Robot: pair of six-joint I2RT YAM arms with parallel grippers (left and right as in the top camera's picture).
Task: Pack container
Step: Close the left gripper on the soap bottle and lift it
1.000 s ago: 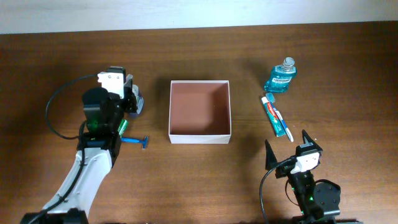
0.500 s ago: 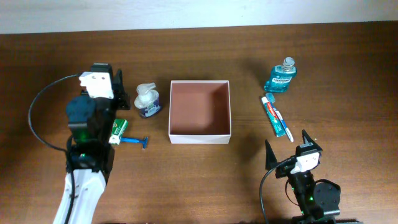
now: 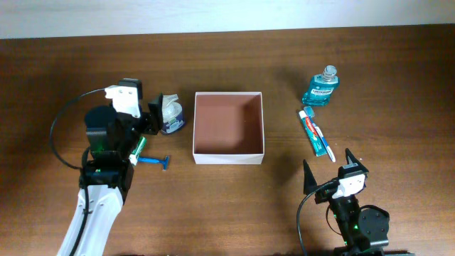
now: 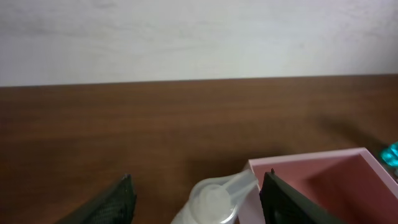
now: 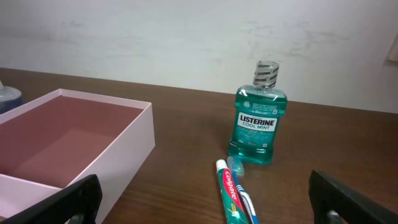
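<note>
The container, a square white box with a reddish-brown inside, sits at the table's middle. My left gripper is open just left of it, its fingers level with a white pump bottle. In the left wrist view the pump head stands between the spread fingers, with the container's corner at the right. My right gripper is open and empty near the front edge. Its view shows the container wall, a teal mouthwash bottle, toothpaste and a toothbrush.
A green tube and a blue razor lie front left of the container, beside my left arm. The mouthwash, toothpaste and toothbrush lie right of the container. A pale wall runs along the table's back.
My left gripper drew back to the left off the pump bottle, then came right again up to it. The bottle has moved right, closer to the container. The right arm has not moved.
</note>
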